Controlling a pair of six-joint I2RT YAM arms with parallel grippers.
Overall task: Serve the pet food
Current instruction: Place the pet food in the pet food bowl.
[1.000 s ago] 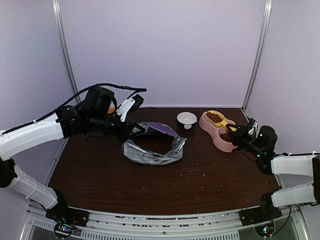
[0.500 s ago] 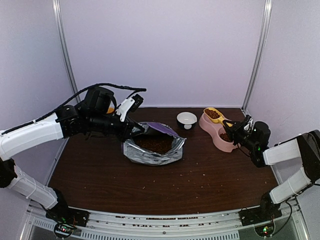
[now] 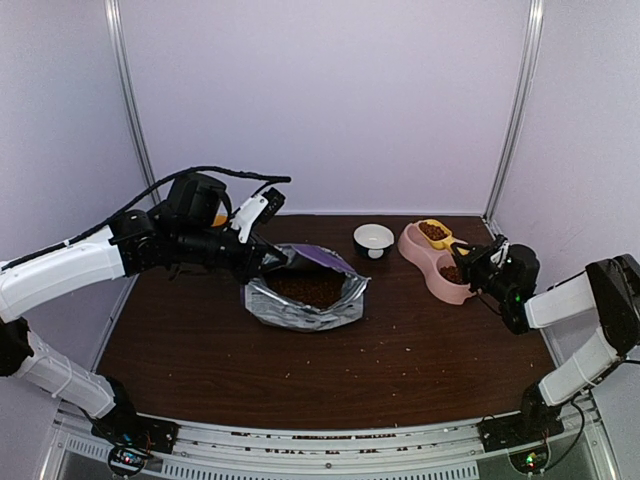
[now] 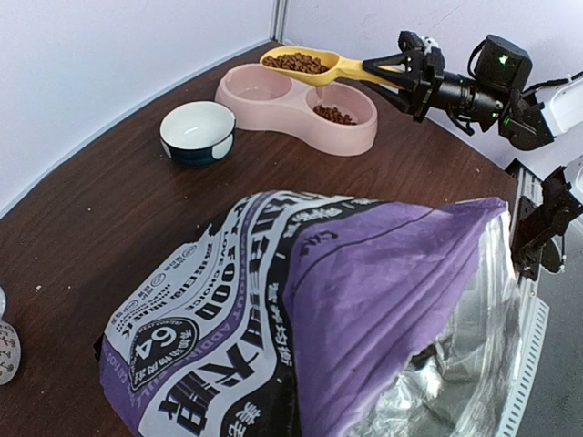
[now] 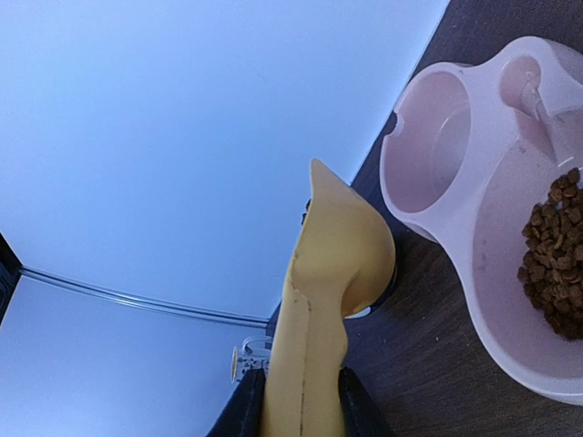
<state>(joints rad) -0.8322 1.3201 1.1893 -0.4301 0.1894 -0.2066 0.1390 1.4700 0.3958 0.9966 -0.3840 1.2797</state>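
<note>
The purple pet-food bag lies open mid-table with brown pet food showing inside. My left gripper is shut on the bag's upper left edge. In the left wrist view the bag hides its fingers. My right gripper is shut on the handle of a yellow scoop. The scoop is full of kibble and hovers level over the far compartment of the pink double bowl. That compartment looks bare. Kibble lies in the near compartment.
A small white bowl with a dark outside stands left of the pink bowl. Loose pellets are scattered on the dark wooden table. An orange object sits behind my left arm. Metal posts stand at both back corners.
My right arm's elbow has risen and come slightly inward, and the scoop has shifted only slightly above the pink bowl. The left arm and the bag have stayed still.
</note>
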